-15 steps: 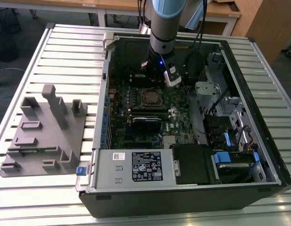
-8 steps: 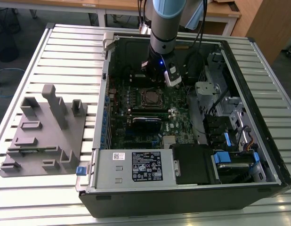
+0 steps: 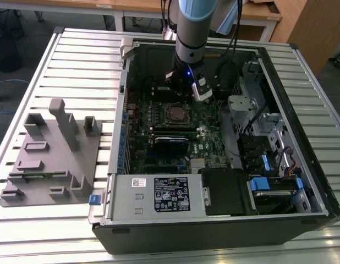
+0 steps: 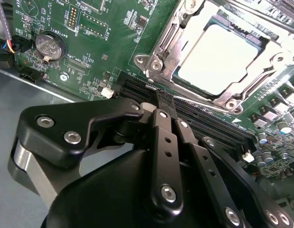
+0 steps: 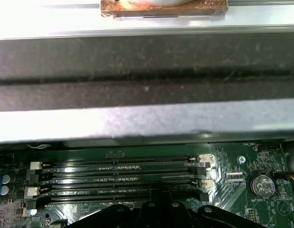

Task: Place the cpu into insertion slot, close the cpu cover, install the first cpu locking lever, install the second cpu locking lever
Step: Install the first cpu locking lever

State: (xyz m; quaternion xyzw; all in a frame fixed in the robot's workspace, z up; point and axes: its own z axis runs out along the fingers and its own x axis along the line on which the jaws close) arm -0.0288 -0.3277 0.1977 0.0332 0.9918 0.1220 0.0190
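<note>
Second wrist view: the gripper [image 4: 163, 100], fingers pressed together on nothing, hovers at the memory slots [image 4: 209, 121] beside the insertion slot [image 4: 235, 29], where the cpu [image 4: 218, 59] sits under the lowered cpu cover [image 4: 167, 37]. Pushes here probably want slow, square contact.

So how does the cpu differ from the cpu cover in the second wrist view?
The cpu is a plain, pale silver-grey solid square; the cpu cover is a shinier metal frame with a large window cut through it. The cpu sits inside that window, while the cpu cover runs around its edge. The cpu's top is smooth; the cpu cover's metal is bent and ribbed. Both are square, metal and lie flat on the green board.
</note>
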